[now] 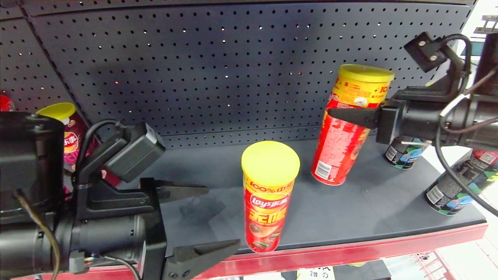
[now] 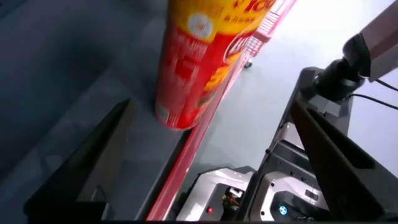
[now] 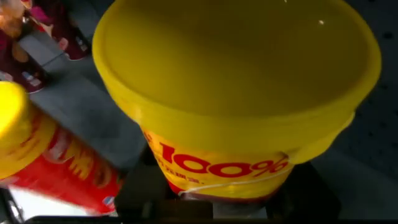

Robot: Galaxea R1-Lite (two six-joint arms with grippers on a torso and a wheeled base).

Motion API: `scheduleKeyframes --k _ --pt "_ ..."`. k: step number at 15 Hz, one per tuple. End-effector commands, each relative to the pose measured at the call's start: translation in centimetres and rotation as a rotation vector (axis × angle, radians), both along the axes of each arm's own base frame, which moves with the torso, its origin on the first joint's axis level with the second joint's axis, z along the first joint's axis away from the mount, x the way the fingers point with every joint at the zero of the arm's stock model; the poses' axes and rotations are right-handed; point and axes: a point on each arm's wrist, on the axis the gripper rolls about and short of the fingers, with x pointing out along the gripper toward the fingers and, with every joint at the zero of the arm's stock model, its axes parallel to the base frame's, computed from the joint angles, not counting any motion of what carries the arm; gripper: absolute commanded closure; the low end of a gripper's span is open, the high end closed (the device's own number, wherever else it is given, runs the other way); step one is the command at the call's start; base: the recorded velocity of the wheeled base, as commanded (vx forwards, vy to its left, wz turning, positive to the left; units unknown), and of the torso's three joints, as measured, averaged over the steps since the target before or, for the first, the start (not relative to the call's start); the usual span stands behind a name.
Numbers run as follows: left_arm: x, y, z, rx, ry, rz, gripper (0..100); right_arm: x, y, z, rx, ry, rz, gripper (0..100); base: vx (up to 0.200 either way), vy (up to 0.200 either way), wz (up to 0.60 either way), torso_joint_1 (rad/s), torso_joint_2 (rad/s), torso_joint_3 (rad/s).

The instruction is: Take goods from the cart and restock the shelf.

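Note:
Two red chips cans with yellow lids are in view, one on the grey shelf and one held above it. One can stands upright near the front edge; in the left wrist view this can sits just beyond my fingers. My left gripper is open beside it, to its left, with nothing between the fingers. The other can is held tilted further back above the shelf, its base off the shelf surface. My right gripper is shut on its upper part, just under the lid.
Dark cans lie at the shelf's right end behind my right arm. A pink can stands at the far left. A pegboard wall closes the back. The red shelf lip runs along the front.

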Motion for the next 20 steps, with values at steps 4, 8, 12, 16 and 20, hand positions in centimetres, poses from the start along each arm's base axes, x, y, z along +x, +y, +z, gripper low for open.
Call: scheduleKeyframes --k 4,8,12,16,20 --pt "-1.4 1.5 0.5 -0.032 -0.016 0.089 0 4.6 4.8 -2.5 -0.04 0.028 0.086 100 0.0 0.0 0.0 0.0 0.0 0.0" --pt "-2.2 2.2 0.2 -0.028 -0.023 0.113 0 6.5 7.0 -3.1 -0.039 0.026 0.125 100 0.0 0.0 0.0 0.0 0.0 0.0" --pt "-2.6 2.6 -0.2 -0.022 -0.02 0.123 0 7.8 8.1 -3.9 -0.041 0.036 0.141 100 0.0 0.0 0.0 0.0 0.0 0.0" --pt "-2.7 2.7 -0.6 -0.014 -0.011 0.123 0 8.6 9.2 -4.5 -0.034 0.027 0.154 100 0.0 0.0 0.0 0.0 0.0 0.0" --pt "-2.7 2.7 -0.7 -0.011 -0.008 0.123 0 8.6 9.4 -4.6 -0.034 0.032 0.157 100 0.0 0.0 0.0 0.0 0.0 0.0"
